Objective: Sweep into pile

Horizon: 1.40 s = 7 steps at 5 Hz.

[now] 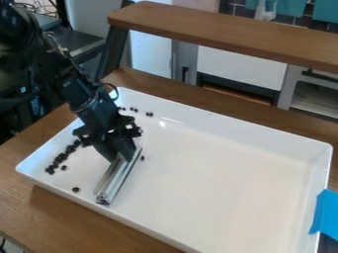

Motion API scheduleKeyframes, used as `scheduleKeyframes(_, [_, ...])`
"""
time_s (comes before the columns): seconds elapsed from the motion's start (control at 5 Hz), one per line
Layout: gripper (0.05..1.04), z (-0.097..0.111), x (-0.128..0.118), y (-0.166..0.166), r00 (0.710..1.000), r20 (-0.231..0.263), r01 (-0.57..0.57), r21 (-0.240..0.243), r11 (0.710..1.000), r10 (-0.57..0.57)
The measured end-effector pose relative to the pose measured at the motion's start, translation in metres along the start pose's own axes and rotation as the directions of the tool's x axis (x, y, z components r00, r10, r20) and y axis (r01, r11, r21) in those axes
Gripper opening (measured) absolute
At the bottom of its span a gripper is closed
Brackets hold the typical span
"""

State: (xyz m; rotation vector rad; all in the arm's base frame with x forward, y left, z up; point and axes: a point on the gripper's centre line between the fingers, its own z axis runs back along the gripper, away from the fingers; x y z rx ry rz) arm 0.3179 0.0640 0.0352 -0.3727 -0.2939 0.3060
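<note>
My gripper (121,154) hangs over the left part of the white tray (228,173), shut on a silver metal bar (117,179). The bar lies low along the tray floor, its near end toward the tray's front left edge. Small dark beans (61,158) form a line left of the bar, by the tray's left side. One bean (76,189) rests left of the bar's near end and another (143,158) just right of its far end. A few beans (134,109) are scattered near the back left corner, behind the gripper.
The tray stands on a brown wooden table (34,201), with blue tape (324,213) over its right rim. A raised wooden shelf (224,34) runs behind it, with a dark support at the left.
</note>
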Motion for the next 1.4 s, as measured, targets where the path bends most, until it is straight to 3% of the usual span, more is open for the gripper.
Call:
scheduleKeyframes(0.4, [0.339, 0.019, 0.013, -0.038, 0.996, -0.053, -0.075, -0.059, 0.995, 0.072])
scheduleKeyframes(0.6, [0.339, 0.013, 0.014, -0.056, 0.997, -0.048, -0.064, -0.039, 0.997, 0.062])
scheduleKeyframes(1.0, [0.339, -0.028, 0.009, -0.039, 0.999, 0.019, -0.046, 0.05, 0.998, 0.045])
scheduleKeyframes(1.4, [0.339, -0.016, -0.005, -0.012, 1.0, -0.021, -0.008, 0.059, 0.998, 0.009])
